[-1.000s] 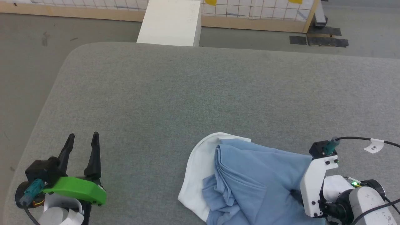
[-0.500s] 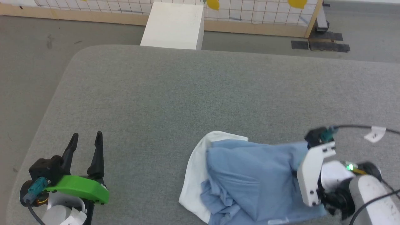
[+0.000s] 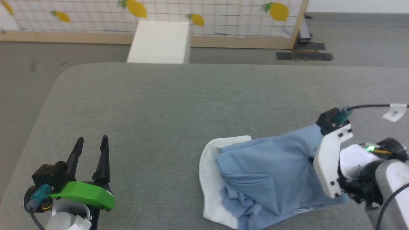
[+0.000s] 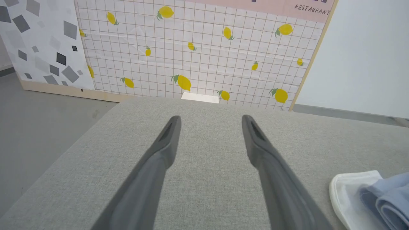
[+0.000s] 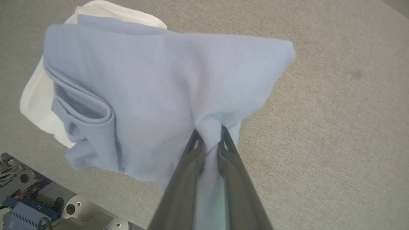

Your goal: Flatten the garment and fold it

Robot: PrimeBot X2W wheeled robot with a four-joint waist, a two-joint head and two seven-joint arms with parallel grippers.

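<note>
This is a staged robot test lab. A grey fabric-covered table with rounded corners point(image 3: 159, 95) stands on bare grey floor point(image 3: 22, 73). At twelve o'clock, a wood-framed white grid backdrop printed with yellow lemons point(image 4: 204, 64) reads RESTAURANT, like a prop set.

Table point(image 3: 166, 105) free L + far side; garment point(image 3: 265, 166) blocks R.

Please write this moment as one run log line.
right gripper: shut on garment, fold pinched | left gripper: open, empty, above table | garment: bunched
</note>
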